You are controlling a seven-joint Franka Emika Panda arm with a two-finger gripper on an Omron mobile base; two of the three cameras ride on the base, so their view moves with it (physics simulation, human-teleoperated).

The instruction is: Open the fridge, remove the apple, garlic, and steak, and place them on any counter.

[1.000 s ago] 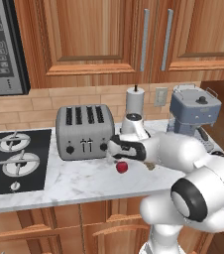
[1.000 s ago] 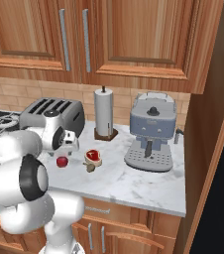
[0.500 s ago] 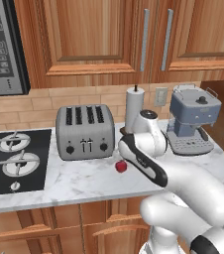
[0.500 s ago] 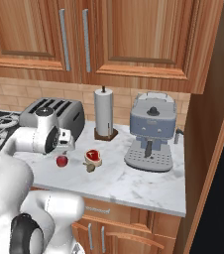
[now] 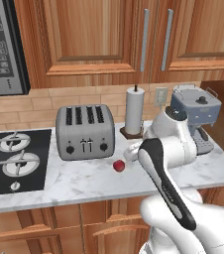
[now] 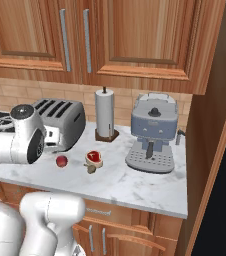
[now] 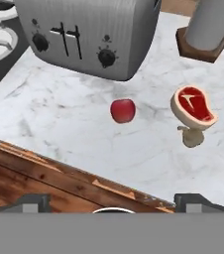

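Sitting on the counter [image 6: 135,187] are three small foods: one apple [image 6: 61,161], one steak [image 6: 94,158] and one garlic [image 6: 90,168]. All three lie apart from the robot's hand. The apple is on the left, near the front of one grey toaster [image 6: 60,122]. The steak is just right of the apple, and the garlic touches the steak on its near side. Farther back stands one paper towel roll [image 6: 104,112], and to the right of it one blue-grey coffee machine [image 6: 152,131]. Far left is one stove [image 5: 12,159]. The gripper [image 7: 112,201] hangs above the near edge of the counter with its two fingers [image 7: 32,202] spread wide, holding nothing.
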